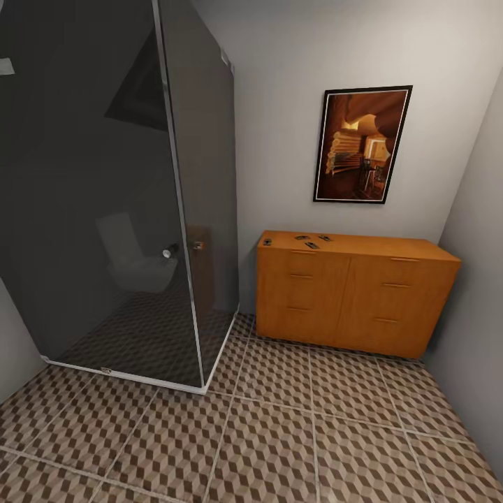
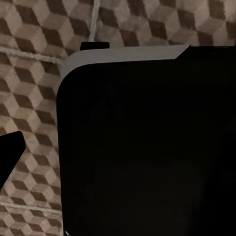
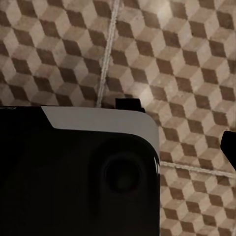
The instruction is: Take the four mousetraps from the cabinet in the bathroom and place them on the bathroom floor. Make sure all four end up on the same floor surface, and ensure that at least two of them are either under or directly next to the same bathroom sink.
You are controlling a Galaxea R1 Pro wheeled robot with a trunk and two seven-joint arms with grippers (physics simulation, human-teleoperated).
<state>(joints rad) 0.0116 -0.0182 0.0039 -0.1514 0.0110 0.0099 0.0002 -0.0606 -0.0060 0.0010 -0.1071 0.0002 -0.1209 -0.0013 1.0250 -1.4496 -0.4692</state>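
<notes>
The orange-brown cabinet (image 1: 349,297) stands against the far wall, its drawers and doors closed. Several tiny dark mousetraps lie on its top near the left end: one at the corner (image 1: 267,242), others further right (image 1: 302,238) (image 1: 312,245) (image 1: 325,238). The cube-patterned bathroom floor (image 1: 293,433) stretches from me to the cabinet. In the left wrist view a dark finger tip (image 2: 10,157) pokes in over the tiles; the right wrist view has a similar dark tip (image 3: 229,145). Neither shows how the jaws stand. The bathroom sink is out of view.
A dark glass shower enclosure (image 1: 126,195) fills the left side, its corner reaching toward the cabinet. A framed picture (image 1: 362,143) hangs above the cabinet. A grey wall (image 1: 482,265) closes the right. My dark base (image 2: 147,147) (image 3: 73,182) hangs over the tiles.
</notes>
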